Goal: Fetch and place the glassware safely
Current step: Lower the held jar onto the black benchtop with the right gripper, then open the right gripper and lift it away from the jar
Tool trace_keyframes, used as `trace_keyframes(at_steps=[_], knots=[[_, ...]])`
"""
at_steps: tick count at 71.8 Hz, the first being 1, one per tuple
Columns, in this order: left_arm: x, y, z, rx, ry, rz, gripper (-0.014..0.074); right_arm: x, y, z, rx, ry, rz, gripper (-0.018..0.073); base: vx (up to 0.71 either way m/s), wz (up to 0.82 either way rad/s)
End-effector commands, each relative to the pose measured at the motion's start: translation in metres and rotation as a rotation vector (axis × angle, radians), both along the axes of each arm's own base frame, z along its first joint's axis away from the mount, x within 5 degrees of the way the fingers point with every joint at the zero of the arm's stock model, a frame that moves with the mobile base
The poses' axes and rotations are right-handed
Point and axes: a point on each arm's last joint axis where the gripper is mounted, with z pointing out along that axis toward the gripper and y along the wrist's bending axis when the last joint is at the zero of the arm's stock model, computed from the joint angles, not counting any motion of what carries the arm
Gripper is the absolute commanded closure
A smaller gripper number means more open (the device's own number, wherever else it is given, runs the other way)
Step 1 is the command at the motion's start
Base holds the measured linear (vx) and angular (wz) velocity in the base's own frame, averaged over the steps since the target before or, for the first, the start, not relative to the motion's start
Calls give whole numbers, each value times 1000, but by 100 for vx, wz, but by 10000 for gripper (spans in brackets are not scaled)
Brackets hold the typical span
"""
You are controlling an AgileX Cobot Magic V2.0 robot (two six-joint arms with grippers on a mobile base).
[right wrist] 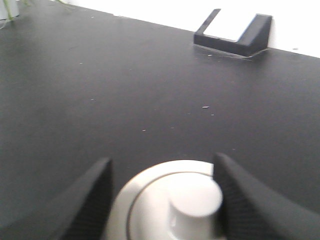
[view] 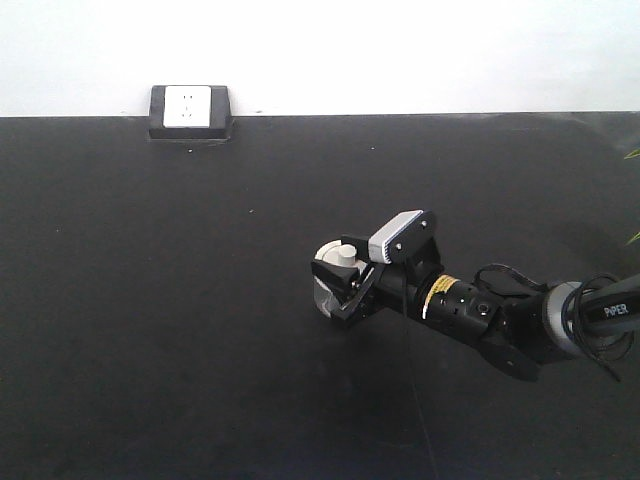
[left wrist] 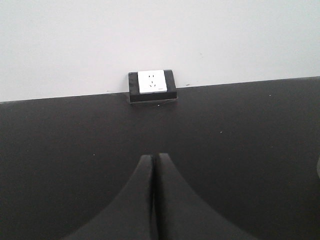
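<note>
Black table point(view: 150, 300) is spanning the scene, wall socket point(view: 188, 108) at its far left edge. Right gripper point(view: 345, 283) is clasping the glass jar point(view: 330, 285) right of centre; jaws flanking the white lid point(right wrist: 165, 200). Left gripper point(left wrist: 154, 200) is clenched, empty. Judgement: keep grip even, moving slowly, jar upright.

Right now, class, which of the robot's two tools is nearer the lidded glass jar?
Right. The right tool has its fingers on either side of the jar. The left tool, shut, faces the wall socket, with only a sliver of the jar in its view.
</note>
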Motion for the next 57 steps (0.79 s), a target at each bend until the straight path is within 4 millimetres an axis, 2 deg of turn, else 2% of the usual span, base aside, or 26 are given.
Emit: trace_keyframes(at_steps=[1, 17, 29, 40, 46, 57], knots=[[2, -1, 15, -16, -86, -8, 603, 1, 0, 38, 78, -103, 11, 52, 0, 0], [2, -1, 15, -16, -86, -8, 603, -7, -7, 84, 66, -101, -45, 43, 0, 0], [2, -1, 15, -16, -86, -8, 603, -23, -21, 132, 45, -84, -142, 43, 0, 0], [2, -1, 15, -16, -86, -8, 603, -46, -38, 175, 21, -95, -249, 43, 0, 0], [2, -1, 15, -16, -86, -8, 603, -65, -52, 200, 3, -107, -323, 43, 0, 0], [2, -1, 15, -16, -86, -8, 603, -99, -70, 223, -41, -147, -397, 43, 0, 0]])
